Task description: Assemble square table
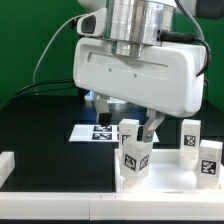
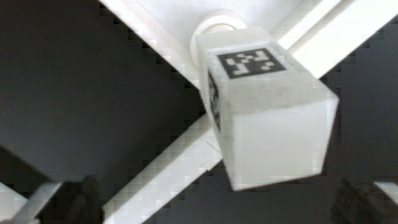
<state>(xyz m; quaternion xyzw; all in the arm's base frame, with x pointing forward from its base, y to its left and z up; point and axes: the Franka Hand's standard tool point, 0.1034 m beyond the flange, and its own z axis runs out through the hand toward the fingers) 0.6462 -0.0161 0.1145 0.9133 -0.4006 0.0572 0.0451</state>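
Four tagged legs [image 1: 135, 155] standing on the white tabletop [image 1: 165, 180], nearest one upright just below the gripper [image 1: 137, 122], dark fingers [image 2: 71, 200] spread wide and holding nothing, marker board [image 1: 95, 133] on the black table [image 1: 40, 120] behind.

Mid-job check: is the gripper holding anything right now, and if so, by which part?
Nothing is held, as far as both views show. The gripper hangs just above the upright tagged leg; in the wrist view its fingertips stand apart, clear of that leg.

Tool [image 1: 150, 124] tips (in front of leg [image 1: 133, 153])
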